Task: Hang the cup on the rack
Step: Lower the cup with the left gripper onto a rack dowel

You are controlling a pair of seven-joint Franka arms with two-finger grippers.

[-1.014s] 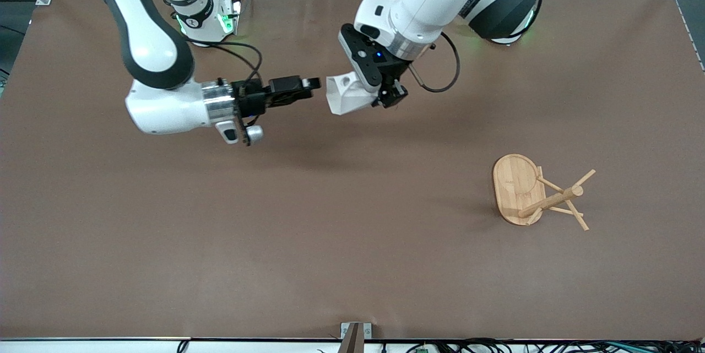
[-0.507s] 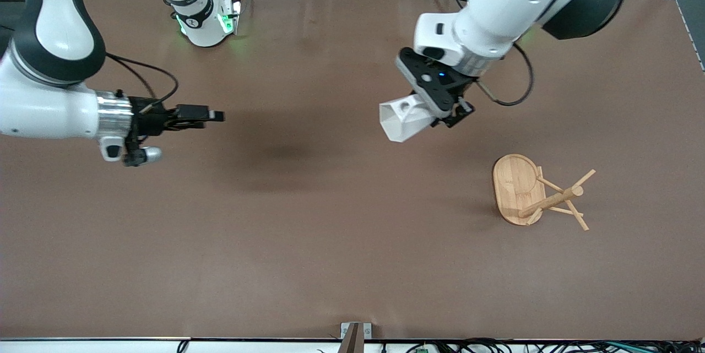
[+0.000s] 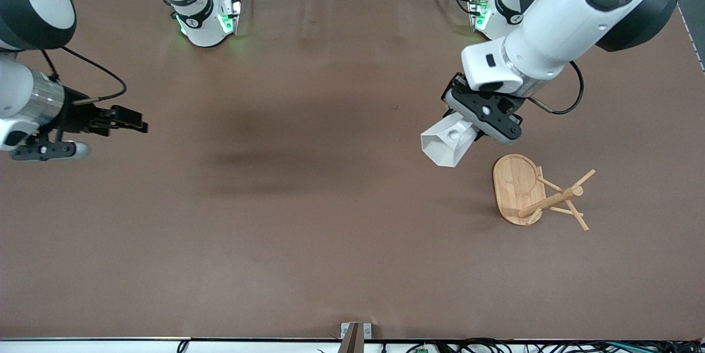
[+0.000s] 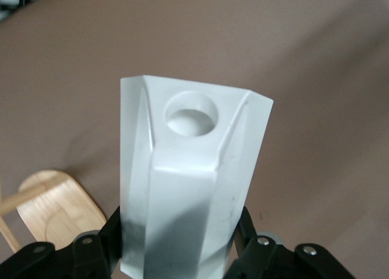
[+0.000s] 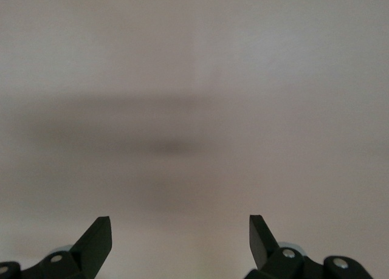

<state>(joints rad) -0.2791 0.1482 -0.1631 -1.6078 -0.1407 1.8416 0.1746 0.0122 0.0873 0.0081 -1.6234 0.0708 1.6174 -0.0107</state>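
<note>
My left gripper (image 3: 472, 131) is shut on the white faceted cup (image 3: 447, 145) and holds it tilted in the air, over the table just beside the rack's base. In the left wrist view the cup (image 4: 194, 169) fills the middle between the fingers (image 4: 97, 245), with the round hole of its handle facing the camera. The bamboo rack (image 3: 537, 194) stands on its oval base toward the left arm's end of the table, pegs free; part of its base (image 4: 58, 209) shows in the left wrist view. My right gripper (image 3: 131, 121) is open and holds nothing, over the right arm's end of the table.
The brown table mat (image 3: 308, 232) is bare between the two arms. Both arm bases stand along the edge farthest from the front camera. The right wrist view shows only mat between the open fingers (image 5: 97, 239).
My left gripper has carried the cup from the table's middle toward the rack. My right arm has drawn back toward its own end of the table, gripper open.
</note>
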